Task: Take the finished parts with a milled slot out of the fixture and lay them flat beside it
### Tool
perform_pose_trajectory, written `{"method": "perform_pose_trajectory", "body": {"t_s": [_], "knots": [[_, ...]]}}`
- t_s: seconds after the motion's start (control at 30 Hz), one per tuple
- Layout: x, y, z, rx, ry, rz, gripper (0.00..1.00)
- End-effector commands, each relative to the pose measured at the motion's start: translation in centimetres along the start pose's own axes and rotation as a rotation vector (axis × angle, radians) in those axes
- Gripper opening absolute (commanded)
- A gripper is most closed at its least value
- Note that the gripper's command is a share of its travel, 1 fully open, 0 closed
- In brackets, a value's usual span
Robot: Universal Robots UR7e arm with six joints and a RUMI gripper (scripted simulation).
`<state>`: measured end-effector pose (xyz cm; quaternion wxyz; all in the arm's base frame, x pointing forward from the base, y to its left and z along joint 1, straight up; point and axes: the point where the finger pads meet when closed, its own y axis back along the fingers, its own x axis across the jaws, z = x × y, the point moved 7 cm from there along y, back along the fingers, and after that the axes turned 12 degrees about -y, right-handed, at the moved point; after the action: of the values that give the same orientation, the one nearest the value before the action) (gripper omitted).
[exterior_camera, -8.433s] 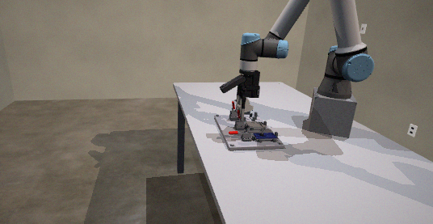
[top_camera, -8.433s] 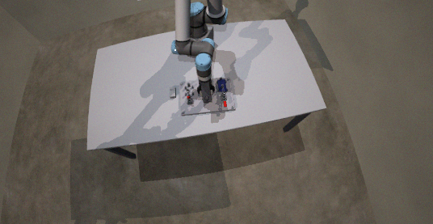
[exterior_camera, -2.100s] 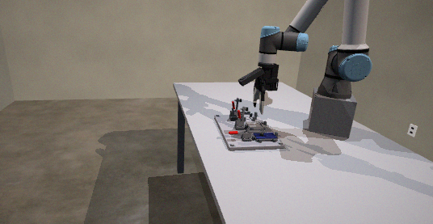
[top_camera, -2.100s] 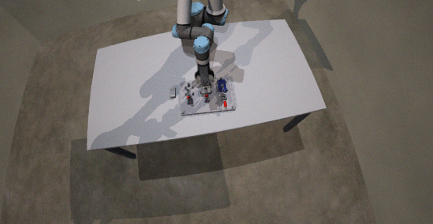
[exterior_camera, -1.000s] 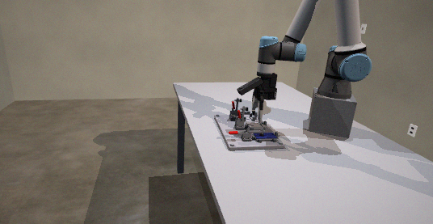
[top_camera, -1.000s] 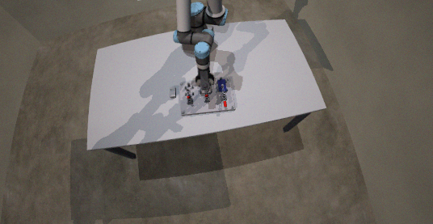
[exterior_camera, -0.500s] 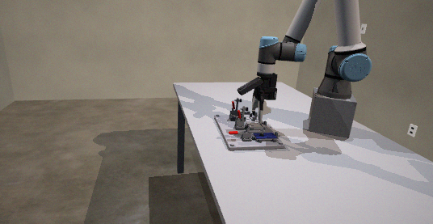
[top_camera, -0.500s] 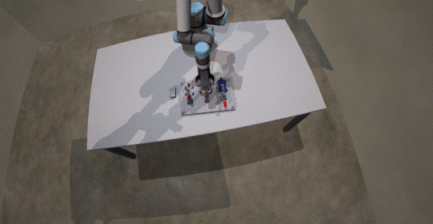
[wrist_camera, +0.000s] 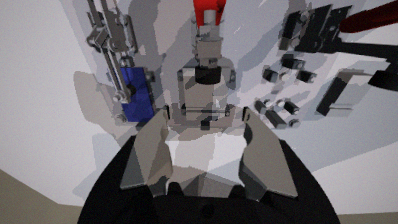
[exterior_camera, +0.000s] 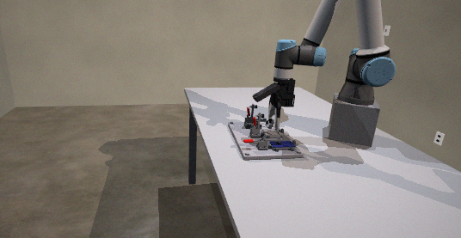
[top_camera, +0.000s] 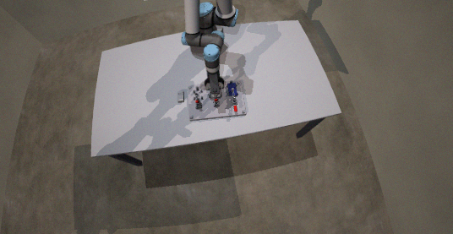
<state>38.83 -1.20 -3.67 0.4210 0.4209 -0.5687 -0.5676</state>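
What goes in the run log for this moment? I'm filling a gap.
gripper: open, empty | over middle part in fixture | one part flat on table | blue blank clamped

I see a white table point(top_camera: 296, 63) on dark legs point(exterior_camera: 192, 150), standing on a mottled brown floor point(top_camera: 338, 182). Beige walls point(exterior_camera: 129, 34) surround it, with a white wall outlet point(exterior_camera: 438, 137) low down.
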Motion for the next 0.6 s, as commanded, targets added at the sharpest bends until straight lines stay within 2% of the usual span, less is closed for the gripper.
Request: {"method": "perform_pose_trajectory", "body": {"t_s": [0.0, 0.57], "knots": [[0.0, -0.4, 0.1, -0.001, -0.002, -0.001, 0.59], [0.0, -2.3, 0.1, -0.001, -0.002, -0.001, 0.59]]}}
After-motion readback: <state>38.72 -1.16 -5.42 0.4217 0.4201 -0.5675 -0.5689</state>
